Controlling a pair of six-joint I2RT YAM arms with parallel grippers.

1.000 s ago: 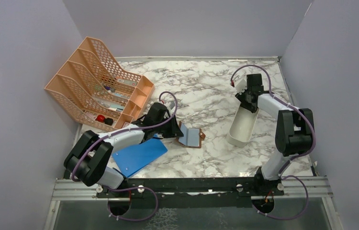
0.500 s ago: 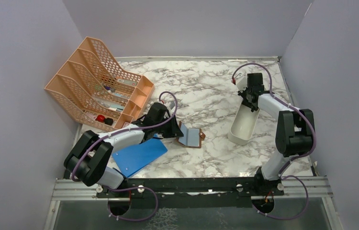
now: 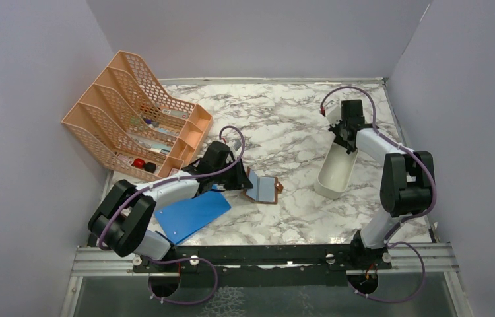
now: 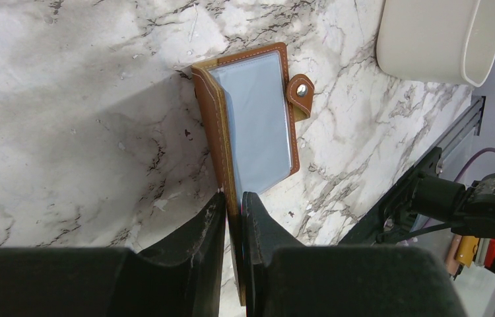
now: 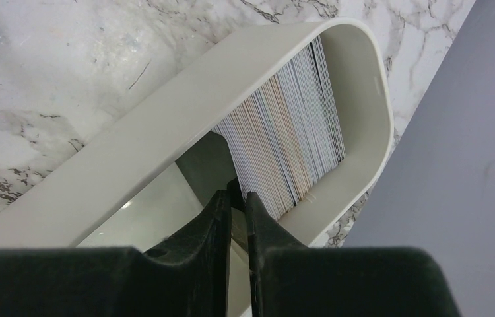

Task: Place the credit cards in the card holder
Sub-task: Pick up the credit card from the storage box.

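The card holder (image 3: 264, 189), a brown leather wallet with clear sleeves and a snap tab (image 4: 299, 92), lies open on the marble in mid-table. My left gripper (image 4: 233, 198) is shut on its brown cover (image 4: 217, 132) and holds that flap raised on edge. Several credit cards (image 5: 297, 139) stand packed on edge at the far end of a white oblong tray (image 5: 165, 125). My right gripper (image 5: 235, 196) reaches down into the tray, shut on a dark card (image 5: 233, 187) at the near end of the stack. In the top view the right gripper (image 3: 349, 146) sits over the tray's far end.
An orange mesh rack (image 3: 136, 122) with small items stands at the back left. A bright blue flat board (image 3: 192, 214) lies under my left arm near the front edge. Grey walls enclose the table on three sides.
The right gripper's jaws have closed onto the dark card, after shifting slightly over the tray's far end. The left gripper and the card holder have not moved.
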